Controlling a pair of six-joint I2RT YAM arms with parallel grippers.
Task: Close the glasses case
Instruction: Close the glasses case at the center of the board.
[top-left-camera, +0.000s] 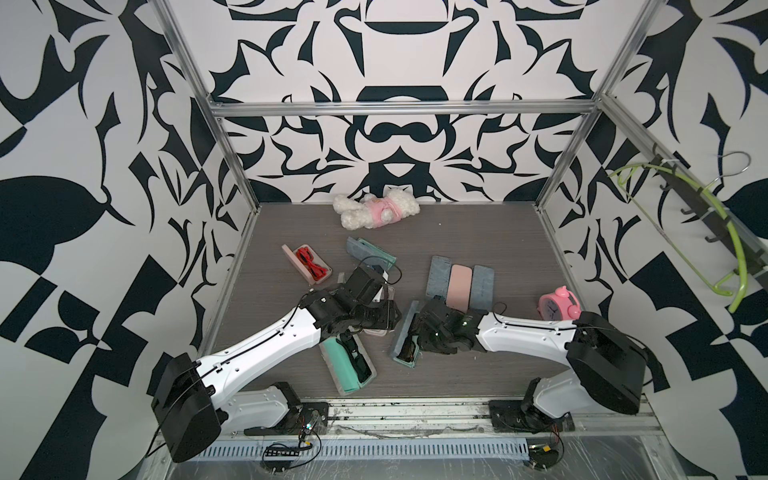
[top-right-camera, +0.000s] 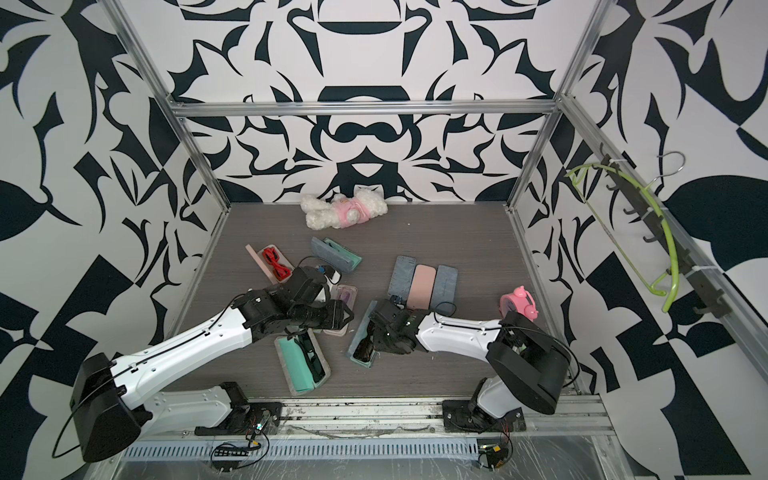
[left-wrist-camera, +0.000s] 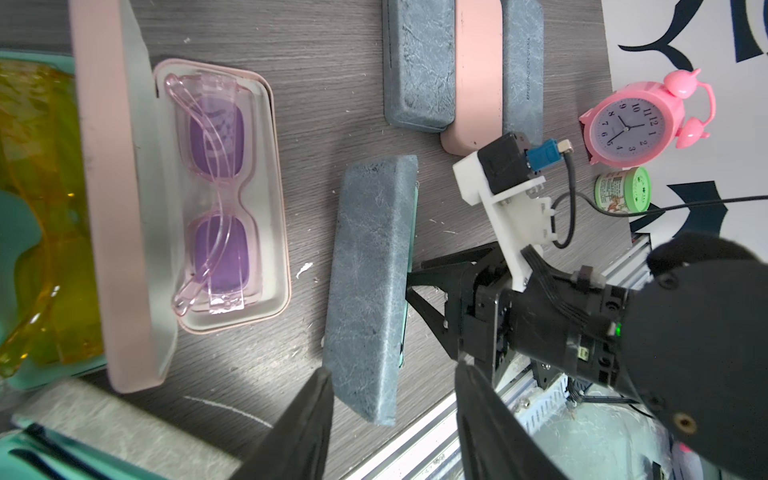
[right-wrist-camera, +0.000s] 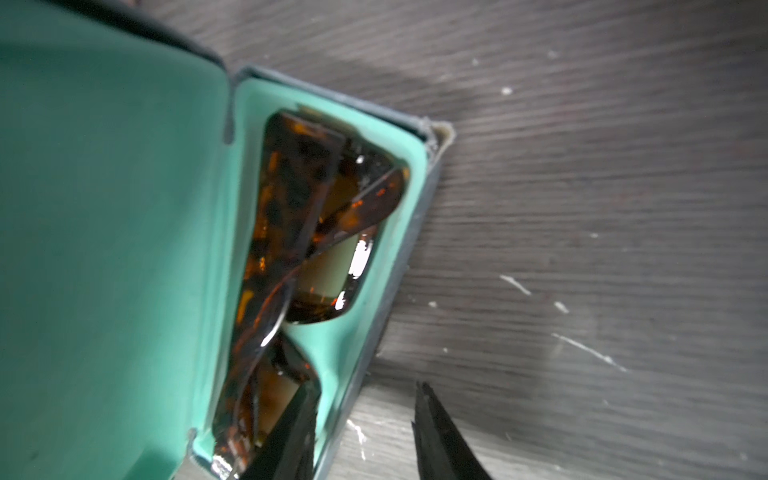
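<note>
The grey glasses case (top-left-camera: 402, 338) with the teal lining sits on the surface (top-left-camera: 457, 374) in the lower middle of both top views, between the two arms' wrists, and it is not closed. Its lid (left-wrist-camera: 370, 270) stands up on its hinge, roughly upright, over the base (right-wrist-camera: 415, 166). The tortoiseshell sunglasses (right-wrist-camera: 299, 208) lie folded inside the base, so nothing seems to be in the way of shutting it. In the right wrist view the right tool (right-wrist-camera: 365, 384) is spread at the bottom of the frame. One finger is over the inside of the base and the other over bare surface, with the front wall of the case between them. A gap shows on either side of that wall, so it does not look pinched. The left tool (left-wrist-camera: 392, 370) is also spread, at the bottom of the left wrist view, facing the grey outer side of the lid. Whether a fingertip touches the lid I cannot tell. Three other cases (top-left-camera: 459, 282) lie shut in a row at centre right of the top views, while a pink case with purple glasses (left-wrist-camera: 232, 195) lies open beside the left arm. By my reading the closing itself has not begun. The base may be about to be steadied, and what remains is to tip the lid over and press it down until it meets the base.
</note>
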